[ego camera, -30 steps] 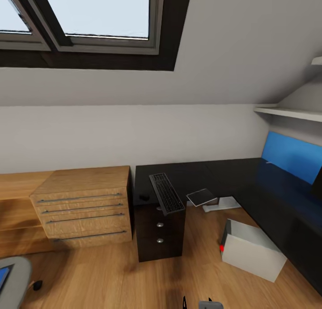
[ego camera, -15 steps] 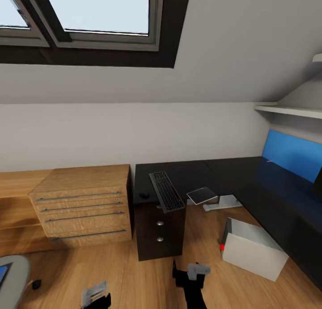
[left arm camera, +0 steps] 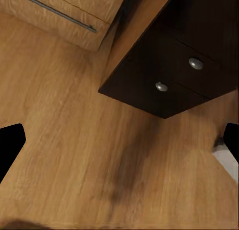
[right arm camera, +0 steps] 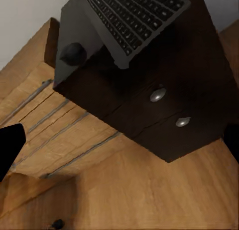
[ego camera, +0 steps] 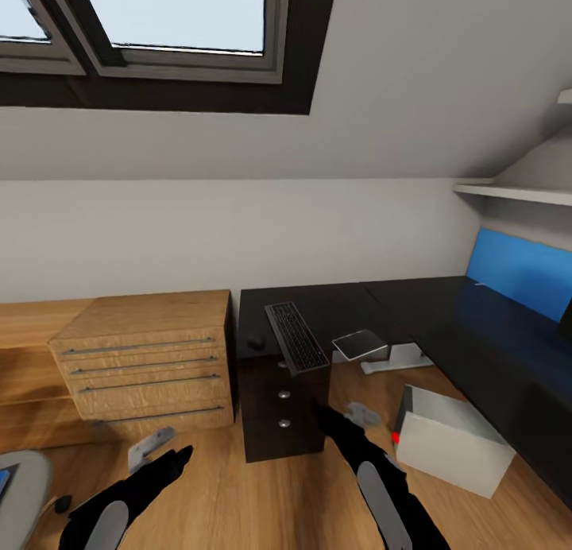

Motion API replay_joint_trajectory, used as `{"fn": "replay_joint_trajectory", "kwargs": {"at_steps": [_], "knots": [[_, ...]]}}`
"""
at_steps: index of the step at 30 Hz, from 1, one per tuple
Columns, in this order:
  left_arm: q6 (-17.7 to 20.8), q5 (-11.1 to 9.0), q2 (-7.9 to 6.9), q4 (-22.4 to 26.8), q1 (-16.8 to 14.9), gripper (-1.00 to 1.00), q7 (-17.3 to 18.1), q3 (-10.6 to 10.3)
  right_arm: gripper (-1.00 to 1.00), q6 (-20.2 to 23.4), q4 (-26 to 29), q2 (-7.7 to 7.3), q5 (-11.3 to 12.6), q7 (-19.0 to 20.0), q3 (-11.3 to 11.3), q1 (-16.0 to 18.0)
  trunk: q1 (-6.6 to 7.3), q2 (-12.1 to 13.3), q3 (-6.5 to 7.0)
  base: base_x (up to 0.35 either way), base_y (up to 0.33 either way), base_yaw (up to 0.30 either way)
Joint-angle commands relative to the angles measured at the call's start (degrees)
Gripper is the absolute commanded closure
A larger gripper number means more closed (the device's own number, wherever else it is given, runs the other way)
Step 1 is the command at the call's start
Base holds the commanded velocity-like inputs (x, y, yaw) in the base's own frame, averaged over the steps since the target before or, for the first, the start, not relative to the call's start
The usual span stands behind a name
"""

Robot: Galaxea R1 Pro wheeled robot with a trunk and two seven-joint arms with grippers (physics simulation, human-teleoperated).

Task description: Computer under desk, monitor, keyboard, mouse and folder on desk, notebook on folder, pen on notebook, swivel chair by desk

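The black L-shaped desk [ego camera: 373, 300] fills the room's right corner. The dark keyboard [ego camera: 295, 337] lies on it, overhanging the front edge above the knobbed drawers [ego camera: 284, 395]. The small black mouse [ego camera: 255, 342] sits to its left, also seen as the mouse [right arm camera: 73, 54] beside the keyboard [right arm camera: 134, 18]. The pale grey computer [ego camera: 453, 448], showing a red light, stands askew on the floor by the desk. The swivel chair [ego camera: 22, 498] holds a sliver of blue folder [ego camera: 4, 482]. My left gripper [ego camera: 151, 447] [left arm camera: 119, 145] and right gripper [ego camera: 361, 413] [right arm camera: 119, 140] hang open over the floor before the drawers.
A light wood drawer unit [ego camera: 147, 359] stands left of the desk. A tilted grey plate [ego camera: 359, 345] lies over the desk's front edge, and a white piece [ego camera: 395, 359] sits beneath the desk's inner corner. A blue wall panel [ego camera: 524, 276] and a shelf [ego camera: 516, 192] are at the right.
Both arms have risen from the picture's bottom edge and stretched forward toward the desk's drawers. The view has shifted slightly.
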State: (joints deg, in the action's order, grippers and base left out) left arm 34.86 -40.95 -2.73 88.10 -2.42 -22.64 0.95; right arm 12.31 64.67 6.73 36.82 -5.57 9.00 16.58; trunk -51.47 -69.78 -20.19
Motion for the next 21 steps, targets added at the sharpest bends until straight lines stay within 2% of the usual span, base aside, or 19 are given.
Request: {"fn": "replay_joint_trajectory", "kwargs": {"at_steps": [1,2,5,8,10,11,13,14,19,21], "knots": [[0.9,-1.8,0.01,0.4,0.0,-1.00,-0.5,0.4,-1.00,1.5,0.6,-0.36,2.4,-0.2,-1.2,0.0,-0.23,-0.5,-0.26,0.000,0.000,0.000],[1.9,-3.9,0.02,0.3,0.0,-1.00,-0.6,1.1,-1.00,3.9,1.3,-1.14,5.9,0.1,-3.6,0.0,-0.45,-0.9,-0.44,0.000,0.000,0.000],[2.9,-6.3,0.06,-1.7,0.0,-1.00,-0.5,1.7,-1.00,7.2,1.2,-2.73,10.8,0.6,-6.3,0.0,-1.11,-2.1,-0.98,0.000,0.000,0.000],[3.3,-7.2,0.13,-3.9,0.0,-1.00,-0.4,1.4,-1.00,8.6,-0.6,-4.29,13.1,1.2,-7.8,0.0,-1.77,-3.3,-1.52,0.000,0.000,0.000],[3.5,-6.4,0.17,-4.0,0.0,-1.00,-0.4,-2.9,-1.00,9.2,-1.7,-5.60,14.1,3.7,-8.8,0.0,-2.21,-4.1,-1.87,0.000,0.000,0.000],[2.6,-5.8,0.09,-3.7,0.0,-1.00,-0.6,-7.5,-1.00,9.6,-2.1,-6.19,14.4,7.1,-9.1,0.0,-2.43,-4.5,-2.05,0.000,0.000,0.000],[0.5,-5.3,-0.04,-3.2,0.0,-1.00,-0.7,-10.2,-1.00,9.8,-2.2,-6.74,14.5,10.1,-9.3,0.0,-2.87,-5.3,-2.41,0.000,0.000,0.000],[-2.5,-5.0,-0.81,-1.3,0.0,-1.00,-0.7,-11.9,-1.00,10.0,-2.5,-7.39,14.7,12.2,-9.4,0.0,-3.09,-5.7,-2.59,0.000,0.000,0.000],[-4.6,-4.9,-2.98,1.8,0.0,-1.00,-0.8,-12.9,-1.00,10.2,-2.7,-7.81,14.9,13.7,-9.5,0.0,-4.18,-7.7,-3.49,0.000,0.000,0.000],[-4.7,-4.9,-3.15,2.0,0.0,-1.00,-0.8,-12.9,-1.00,10.3,-2.7,-7.84,14.9,13.7,-9.6,0.0,-4.62,-8.5,-3.85,0.000,0.000,0.000]]}}
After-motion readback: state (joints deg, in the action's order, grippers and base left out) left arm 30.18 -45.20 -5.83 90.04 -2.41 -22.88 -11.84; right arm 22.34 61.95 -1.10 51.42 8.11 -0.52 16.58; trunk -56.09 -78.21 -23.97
